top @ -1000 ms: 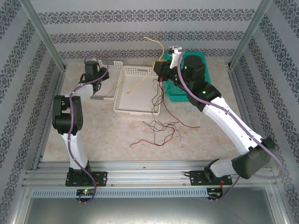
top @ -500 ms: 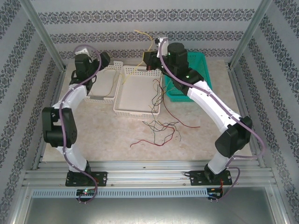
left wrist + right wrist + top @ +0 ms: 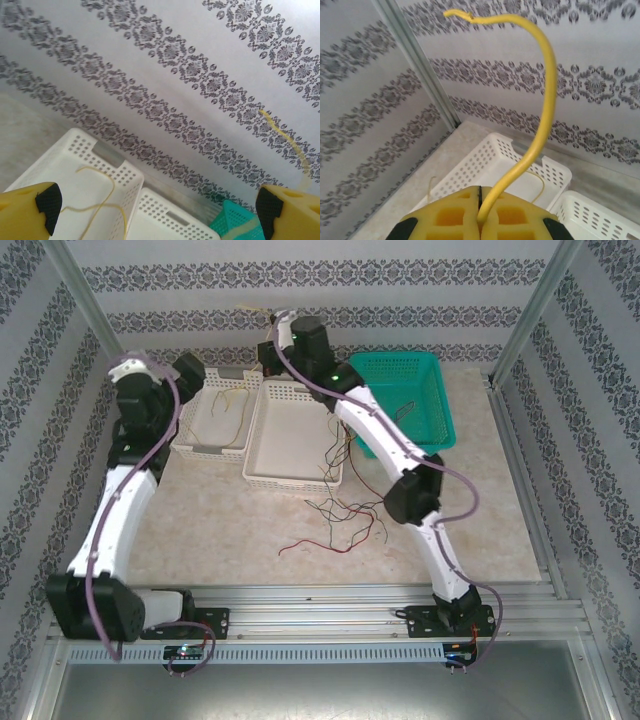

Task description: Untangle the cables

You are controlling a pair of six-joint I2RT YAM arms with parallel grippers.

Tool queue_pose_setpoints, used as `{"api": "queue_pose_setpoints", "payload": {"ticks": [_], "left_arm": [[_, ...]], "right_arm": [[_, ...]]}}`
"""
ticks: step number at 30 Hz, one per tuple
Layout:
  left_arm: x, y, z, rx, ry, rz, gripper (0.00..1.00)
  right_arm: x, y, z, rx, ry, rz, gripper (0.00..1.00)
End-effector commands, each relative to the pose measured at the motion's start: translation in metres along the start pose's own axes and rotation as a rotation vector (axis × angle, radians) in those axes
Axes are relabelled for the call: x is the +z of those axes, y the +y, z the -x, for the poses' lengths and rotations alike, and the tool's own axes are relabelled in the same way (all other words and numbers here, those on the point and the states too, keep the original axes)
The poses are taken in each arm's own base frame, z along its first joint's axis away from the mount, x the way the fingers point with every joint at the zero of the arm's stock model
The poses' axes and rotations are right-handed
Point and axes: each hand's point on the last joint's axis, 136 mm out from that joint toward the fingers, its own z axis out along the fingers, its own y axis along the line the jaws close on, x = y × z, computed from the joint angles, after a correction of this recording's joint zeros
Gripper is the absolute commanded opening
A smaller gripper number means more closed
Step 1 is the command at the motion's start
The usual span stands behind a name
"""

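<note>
Three plastic baskets sit at the far side of the beige table (image 3: pixel 230 530): two white perforated baskets (image 3: pixel 262 480) and a green mesh basket (image 3: pixel 442 432). The left hand (image 3: pixel 156 207) is spread wide and empty, raised beside the left white basket, where a thin yellow cable (image 3: pixel 228 405) lies. The right hand (image 3: pixel 480 199) is clamped on a wavy yellow cable (image 3: pixel 547 90) near the far wall. A tangle of red and dark cables (image 3: pixel 340 512) lies on the table, near the middle basket.

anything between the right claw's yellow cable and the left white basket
Nothing visible does. The right claw grips the yellow cable up above the white basket, which lies open with a loose yellow cable inside. The left claw hangs open off to one side.
</note>
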Motion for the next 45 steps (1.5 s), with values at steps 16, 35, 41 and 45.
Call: {"api": "queue_pose_setpoints", "payload": {"ticks": [16, 35, 41, 45], "left_arm": [[-0.088, 0.069, -0.066, -0.009, 0.093, 0.158, 1.00], [-0.083, 0.069, -0.071, -0.004, 0.112, 0.149, 1.00], [-0.082, 0.070, -0.072, 0.001, 0.116, 0.155, 1.00], [-0.082, 0.071, -0.072, 0.004, 0.118, 0.159, 1.00]], "right_arm": [[0.076, 0.011, -0.167, -0.174, 0.265, -0.068, 0.00], [0.070, 0.010, -0.209, -0.146, 0.413, -0.049, 0.38], [0.050, 0.021, -0.159, -0.170, 0.347, -0.052, 0.53], [0.029, 0.031, -0.118, -0.195, 0.289, -0.056, 0.63]]}}
